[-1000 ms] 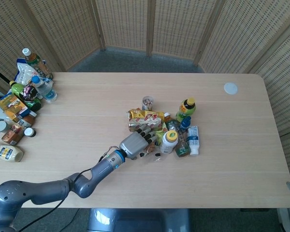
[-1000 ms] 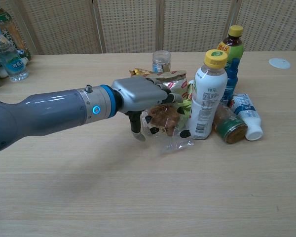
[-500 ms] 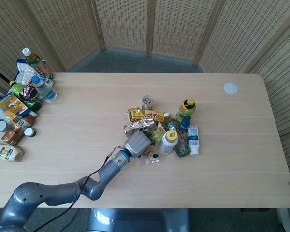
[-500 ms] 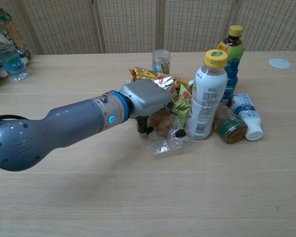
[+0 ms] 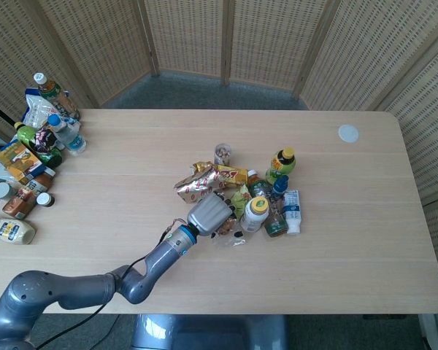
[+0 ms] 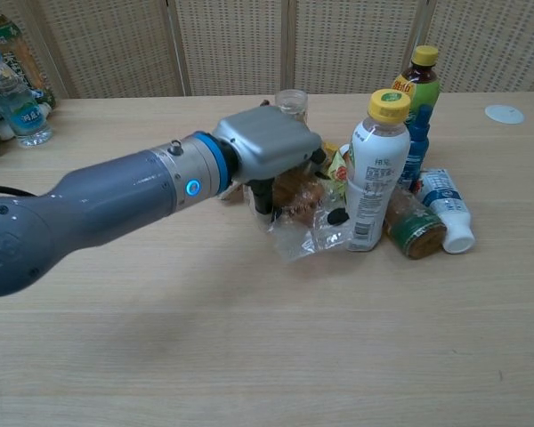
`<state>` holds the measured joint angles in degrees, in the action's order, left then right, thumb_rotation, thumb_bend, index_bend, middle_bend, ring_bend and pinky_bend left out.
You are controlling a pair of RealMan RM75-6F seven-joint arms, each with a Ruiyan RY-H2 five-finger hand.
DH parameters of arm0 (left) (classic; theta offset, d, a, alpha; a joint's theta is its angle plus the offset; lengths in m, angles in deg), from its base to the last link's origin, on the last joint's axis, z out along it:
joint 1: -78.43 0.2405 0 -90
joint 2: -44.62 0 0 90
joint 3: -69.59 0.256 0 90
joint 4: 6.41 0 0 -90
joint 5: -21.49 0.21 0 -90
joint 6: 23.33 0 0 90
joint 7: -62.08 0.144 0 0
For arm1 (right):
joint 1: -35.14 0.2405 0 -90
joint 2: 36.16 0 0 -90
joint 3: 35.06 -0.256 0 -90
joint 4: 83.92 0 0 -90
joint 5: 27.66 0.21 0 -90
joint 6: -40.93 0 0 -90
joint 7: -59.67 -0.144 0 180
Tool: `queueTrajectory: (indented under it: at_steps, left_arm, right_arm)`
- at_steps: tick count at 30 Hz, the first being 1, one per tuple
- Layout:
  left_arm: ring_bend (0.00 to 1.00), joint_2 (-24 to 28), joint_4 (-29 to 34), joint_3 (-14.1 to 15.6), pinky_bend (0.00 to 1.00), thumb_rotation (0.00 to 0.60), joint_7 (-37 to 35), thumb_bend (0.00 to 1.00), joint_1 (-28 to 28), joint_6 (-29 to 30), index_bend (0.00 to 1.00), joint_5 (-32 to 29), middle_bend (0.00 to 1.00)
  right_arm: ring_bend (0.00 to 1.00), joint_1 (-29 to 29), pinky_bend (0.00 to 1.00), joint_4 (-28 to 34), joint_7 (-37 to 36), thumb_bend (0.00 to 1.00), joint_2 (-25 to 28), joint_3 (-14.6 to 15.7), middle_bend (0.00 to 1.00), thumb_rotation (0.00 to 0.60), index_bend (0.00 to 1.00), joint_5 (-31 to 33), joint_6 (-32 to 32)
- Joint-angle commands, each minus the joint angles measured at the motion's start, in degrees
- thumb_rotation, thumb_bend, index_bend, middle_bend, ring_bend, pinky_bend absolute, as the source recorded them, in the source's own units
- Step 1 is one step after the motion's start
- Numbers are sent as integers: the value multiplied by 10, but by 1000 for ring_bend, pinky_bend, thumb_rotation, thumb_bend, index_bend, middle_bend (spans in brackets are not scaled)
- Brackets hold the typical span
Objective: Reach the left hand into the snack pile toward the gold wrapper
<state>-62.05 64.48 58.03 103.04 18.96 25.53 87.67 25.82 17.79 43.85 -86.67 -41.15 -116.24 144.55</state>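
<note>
Left hand (image 5: 209,214) sits in the snack pile, back uppermost; its dark fingertips show, but I cannot tell its grip. Gold wrapper (image 5: 204,183) lies just beyond it, touching. White bottle with yellow cap (image 6: 372,169) stands close beside; clear cookie bag (image 6: 304,220) lies beneath the hand. Label text is unreadable. Spare bottles (image 5: 36,138) crowd the table's (image 5: 131,160) far-left edge.

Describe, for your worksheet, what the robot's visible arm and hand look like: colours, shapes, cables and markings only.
The left arm is a smooth, rounded, grey-blue tube. At the wrist sits a blue ring with a small glowing blue light. The left hand has a boxy, silver-grey back and dark fingers. In the head view a thin black cable loops beside the forearm. The right arm is not visible.
</note>
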Motion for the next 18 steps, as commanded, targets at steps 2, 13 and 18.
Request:
queueTrajectory:
  at_steps: [2,13,18]
  left_arm:
    - [525,85,109,-21,557,600,9,0,14,38,651,4,554]
    - [525,234,284,-70,557,600,21,0,36,85,647,-54,547]
    - [524,296,336,-83,558,600,27,0,41,102,646,-68,546]
  right_arm:
    - [0,-1,0,1,4,0,-1,0,0,600,0,-2,2]
    - [0,-3,0,6,17,0,-3,2,0,600,0,-9,6]
    - [0,-1,0,7,22,0,-4,2,0,600,0,-9,4]
